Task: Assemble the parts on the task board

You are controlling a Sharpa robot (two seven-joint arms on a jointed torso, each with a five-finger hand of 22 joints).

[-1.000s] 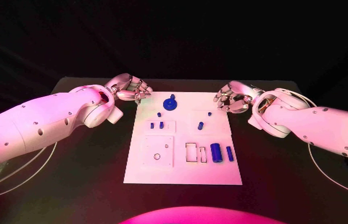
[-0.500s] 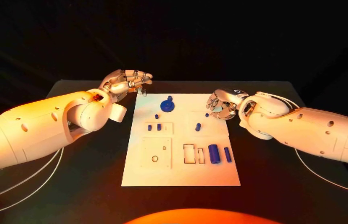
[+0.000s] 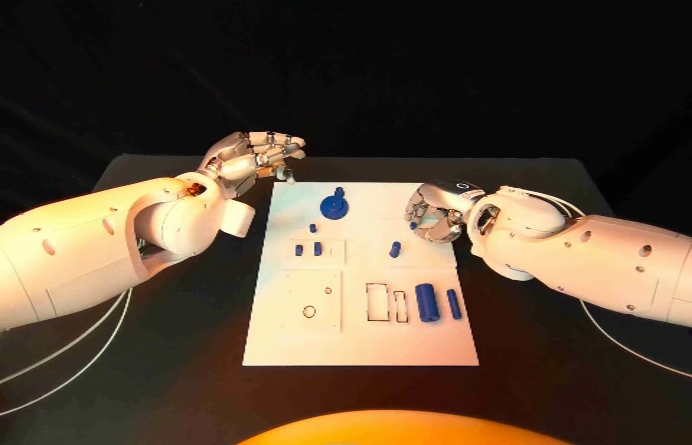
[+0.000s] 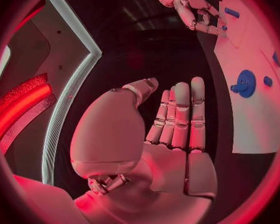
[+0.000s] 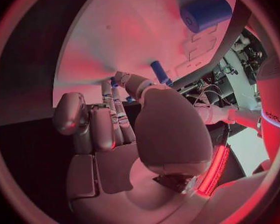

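- The white task board (image 3: 361, 345) lies in the middle of the black bench (image 3: 577, 365), with the blue parts spread over it
- A round blue gear (image 3: 335, 206) sits near the far edge; a small peg (image 3: 312, 229) is just beside it, and two short pegs (image 3: 309, 249) stand a little nearer
- Another small peg (image 3: 394, 250) stands toward the right; a thick blue cylinder (image 3: 427, 298) and a thinner pin (image 3: 456, 304) lie beside the empty rectangular slots (image 3: 387, 303)
- The left hand (image 3: 257, 155) hovers off the board's far left corner, fingers straight and apart, holding nothing
- The right hand (image 3: 433, 213) hangs over the board's right edge, close to a small blue peg there; its fingers are curled, and I cannot tell whether they pinch anything
- Judging by the loose pieces and the open slots, most of the assembly is left to do; the cylinder and pin look not yet seated
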